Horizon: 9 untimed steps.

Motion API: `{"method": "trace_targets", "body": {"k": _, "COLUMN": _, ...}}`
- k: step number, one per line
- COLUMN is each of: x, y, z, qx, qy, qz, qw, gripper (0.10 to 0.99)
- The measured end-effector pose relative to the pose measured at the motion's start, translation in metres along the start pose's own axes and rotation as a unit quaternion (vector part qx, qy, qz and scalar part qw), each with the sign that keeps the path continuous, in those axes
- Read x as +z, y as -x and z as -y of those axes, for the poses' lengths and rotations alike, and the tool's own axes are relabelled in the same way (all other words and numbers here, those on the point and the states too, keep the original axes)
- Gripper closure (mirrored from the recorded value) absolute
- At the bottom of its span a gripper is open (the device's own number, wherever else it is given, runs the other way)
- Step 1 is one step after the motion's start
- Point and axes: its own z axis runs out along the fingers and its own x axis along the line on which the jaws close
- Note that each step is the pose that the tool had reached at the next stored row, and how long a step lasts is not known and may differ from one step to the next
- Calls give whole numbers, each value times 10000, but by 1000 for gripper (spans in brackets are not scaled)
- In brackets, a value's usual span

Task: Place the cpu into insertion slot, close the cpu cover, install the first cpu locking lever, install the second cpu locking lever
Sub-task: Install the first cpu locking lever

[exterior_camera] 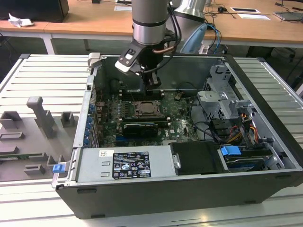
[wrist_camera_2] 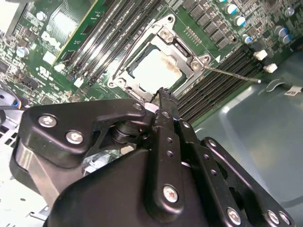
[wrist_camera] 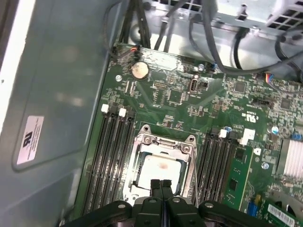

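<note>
One robot gripper [wrist_camera: 161,187], fingers pressed together w/ nothing between them, hangs just above the socket [exterior_camera: 149,109] inside an open PC case [exterior_camera: 156,201]. Chip [wrist_camera: 161,168], a flat square w/ dull silver-tan top, sits in the socket. Thin shiny metal cover [wrist_camera: 163,141] lies flat around it, chip showing thru its window. A thin wire lever [wrist_camera_2: 232,74] juts out free by a socket corner, so the step in hand is prob. lever locking. That calls for a firm, narrow push on smooth wire. Green board [wrist_camera: 175,94] is matte, bumpy w/ parts.

Bright even light, glare whitening the cpu [wrist_camera_2: 154,71] [wrist_camera: 161,171] in both wrist views
</note>
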Motion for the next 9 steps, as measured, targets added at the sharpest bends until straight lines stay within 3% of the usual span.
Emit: {"method": "trace_targets", "body": {"k": 9, "x": 1, "y": 0, "z": -1, "qx": -234, "qy": -4, "qz": -10, "qw": 9997, "gripper": 980}}
